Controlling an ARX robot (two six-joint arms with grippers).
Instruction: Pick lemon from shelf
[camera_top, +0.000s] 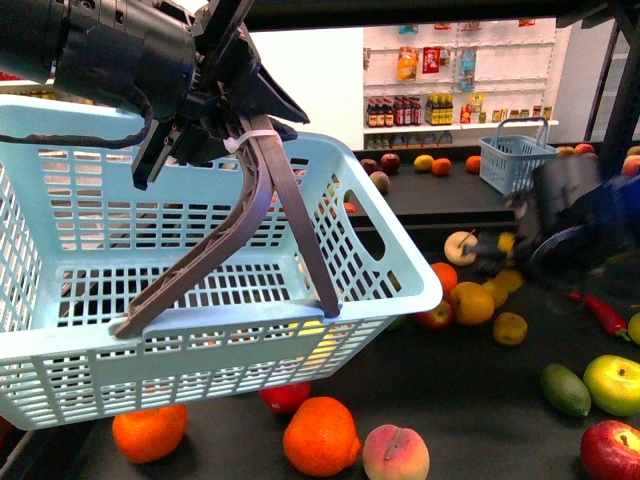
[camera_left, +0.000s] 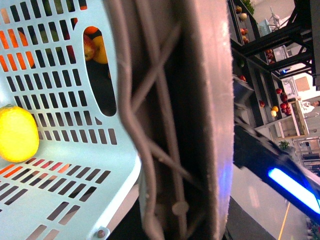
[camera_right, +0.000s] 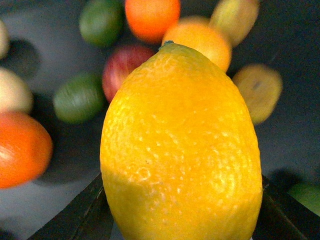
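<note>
Fingers of the left gripper (camera_top: 232, 125) are clenching the basket handle (camera_top: 250, 210), and the pale blue basket (camera_top: 385, 270) is hanging tilted at the left over the shelf (camera_top: 480, 410). A yellow, lemon-like fruit (camera_left: 17, 132) is already lying on the basket's floor. Further right, loose fruit is lying scattered on the dark tray. At the far right the right arm (camera_top: 585, 205) is showing only as a blur. Its wrist camera is showing the right gripper (camera_right: 181, 222) grasping the lemon (camera_right: 180, 150). The dark fingers (camera_right: 75, 215) are pressing on its two broad sides. Its long axis is running straight out from the wrist, tapered tip leading. It seems to be hanging clear of the fruit below. The basket's open mouth is lying to this gripper's left, so I judge the carry is heading leftward, tip first.
</note>
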